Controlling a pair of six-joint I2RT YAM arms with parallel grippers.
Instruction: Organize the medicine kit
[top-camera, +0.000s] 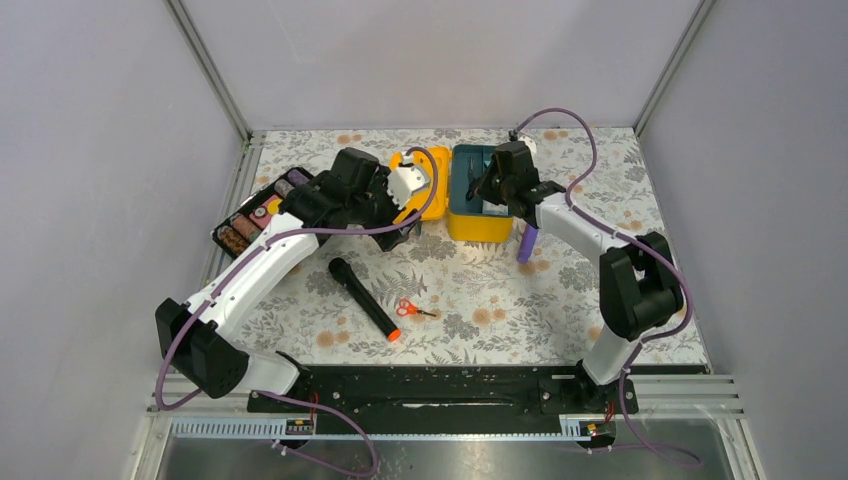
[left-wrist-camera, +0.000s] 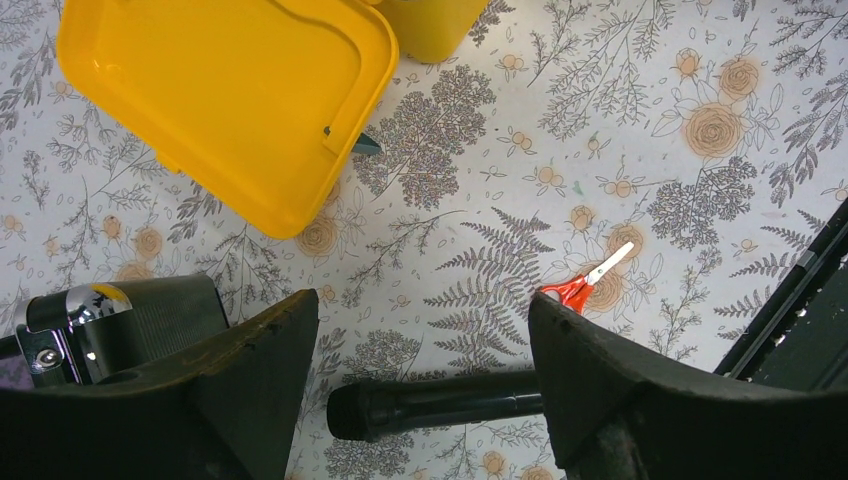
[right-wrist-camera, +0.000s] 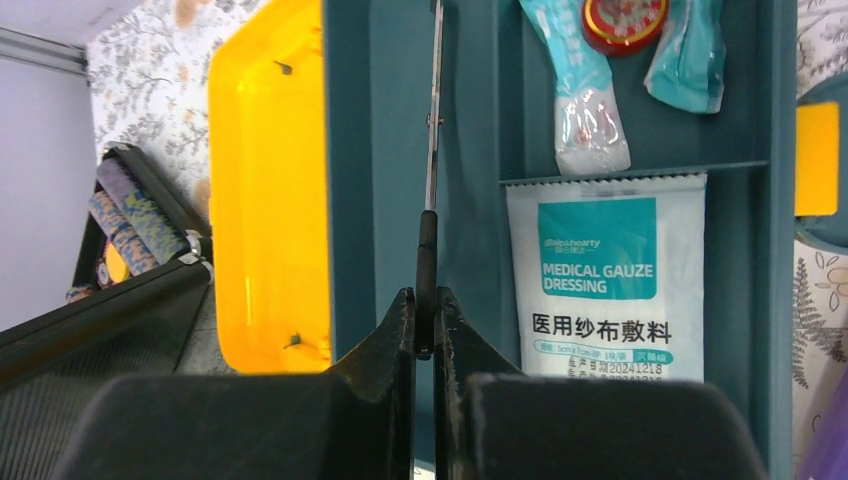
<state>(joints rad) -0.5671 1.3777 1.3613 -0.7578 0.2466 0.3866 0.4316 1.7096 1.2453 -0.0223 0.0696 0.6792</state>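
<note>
Grey walls close in a table (top-camera: 480, 290) under a floral cloth, and I am watching it from above and through both wrist cameras; the medicine kit (top-camera: 478, 228) sits open at the far middle of the table, its yellow lid (left-wrist-camera: 230, 100) laid flat to the left and its base with the teal insert tray (right-wrist-camera: 385, 150) to the right; the left gripper (left-wrist-camera: 420, 320) hangs over the cloth just near the lid's front corner, jaws wide apart with nothing between them; below it lie a black microphone (left-wrist-camera: 430, 405) and, a little further off, small red scissors (left-wrist-camera: 580, 288), neither touched; the right gripper (right-wrist-camera: 425, 300) is over the tray, fingers pressed together on the black handle of a thin metal tool (right-wrist-camera: 427, 250) whose shaft runs along the long narrow compartment; I cannot tell whether its tip touches the tray floor; beside that compartment a medical gauze dressing packet (right-wrist-camera: 605, 270) lies flat, and past a divider are teal sachets (right-wrist-camera: 585, 90) and a red round tin (right-wrist-camera: 625, 15); a black tray of coloured rolls (top-camera: 255, 215) stands at the left edge of the table, and a purple tube (top-camera: 526, 245) lies near the kit's front right corner.
</note>
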